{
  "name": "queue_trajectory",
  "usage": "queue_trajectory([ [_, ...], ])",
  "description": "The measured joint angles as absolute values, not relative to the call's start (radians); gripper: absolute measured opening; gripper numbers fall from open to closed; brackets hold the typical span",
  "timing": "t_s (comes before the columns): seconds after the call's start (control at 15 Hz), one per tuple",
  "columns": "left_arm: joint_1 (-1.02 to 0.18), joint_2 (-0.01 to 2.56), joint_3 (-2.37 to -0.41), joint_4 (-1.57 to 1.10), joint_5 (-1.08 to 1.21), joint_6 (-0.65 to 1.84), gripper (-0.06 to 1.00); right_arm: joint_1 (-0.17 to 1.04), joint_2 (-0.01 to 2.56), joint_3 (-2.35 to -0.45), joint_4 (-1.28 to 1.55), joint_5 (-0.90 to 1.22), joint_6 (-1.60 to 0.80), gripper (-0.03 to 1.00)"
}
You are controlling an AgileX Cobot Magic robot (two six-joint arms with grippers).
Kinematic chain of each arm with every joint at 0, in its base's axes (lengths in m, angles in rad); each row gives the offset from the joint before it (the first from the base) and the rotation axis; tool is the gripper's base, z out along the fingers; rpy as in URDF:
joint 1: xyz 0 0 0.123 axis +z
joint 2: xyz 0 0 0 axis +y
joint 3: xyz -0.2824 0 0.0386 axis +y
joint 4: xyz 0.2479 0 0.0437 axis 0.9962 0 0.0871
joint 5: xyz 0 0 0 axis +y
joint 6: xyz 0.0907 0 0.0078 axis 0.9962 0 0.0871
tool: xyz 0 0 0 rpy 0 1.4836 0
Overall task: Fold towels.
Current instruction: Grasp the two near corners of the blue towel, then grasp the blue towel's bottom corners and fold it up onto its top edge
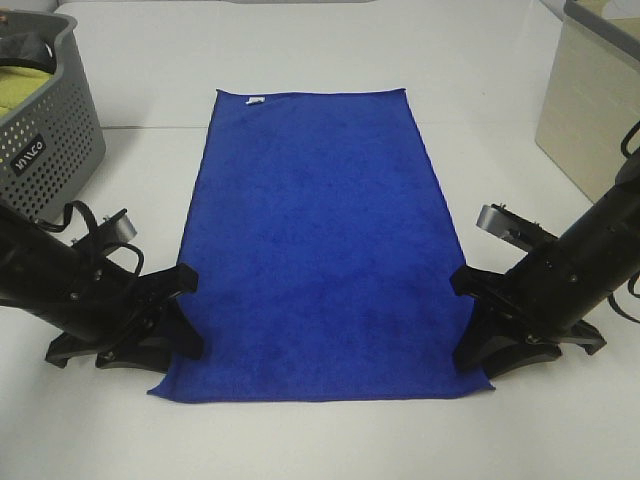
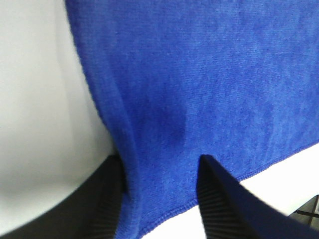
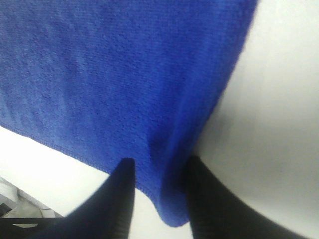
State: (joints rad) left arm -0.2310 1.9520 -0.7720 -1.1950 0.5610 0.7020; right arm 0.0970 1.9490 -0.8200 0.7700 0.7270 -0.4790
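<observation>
**Blue towel flat on the bench, both near corners taken**

The blue towel (image 1: 315,240) is spread on the white bench (image 1: 300,50) in the middle of the frame, with its long axis running from the bottom of the frame toward the top. The left gripper (image 1: 188,315) is set at the lower-left corner and the right gripper (image 1: 465,318) at the lower-right, so neither arm is placed nearer. In each wrist view the side hem is seen bunched between the fingers (image 2: 224,204), so both grippers are judged to be pinching cloth. The far short edge lies straight ahead of both, at the top, so the near edge is judged due to be carried along the long axis, with the arms kept level.
</observation>
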Motion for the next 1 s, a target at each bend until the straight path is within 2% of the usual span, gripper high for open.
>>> queue_trajectory([
  [0.07, -0.231, 1.958, -0.767, -1.196, 0.553, 0.703, 0.14, 0.097, 1.956, -0.820, 0.774, 0.725, -0.479, 0.17],
  [0.13, -0.231, 1.960, -0.765, -1.195, 0.550, 0.706, 0.02, 0.097, 1.958, -0.820, 0.781, 0.720, -0.483, 0.01],
  [0.53, -0.231, 1.812, -0.722, -1.052, 0.563, 0.587, 0.01, 0.097, 1.880, -0.778, 0.753, 0.734, -0.461, 0.02],
  [1.0, -0.231, 1.463, -0.419, -0.984, 0.631, 0.481, 0.01, 0.097, 1.644, -0.495, 0.734, 0.770, -0.436, 0.02],
])
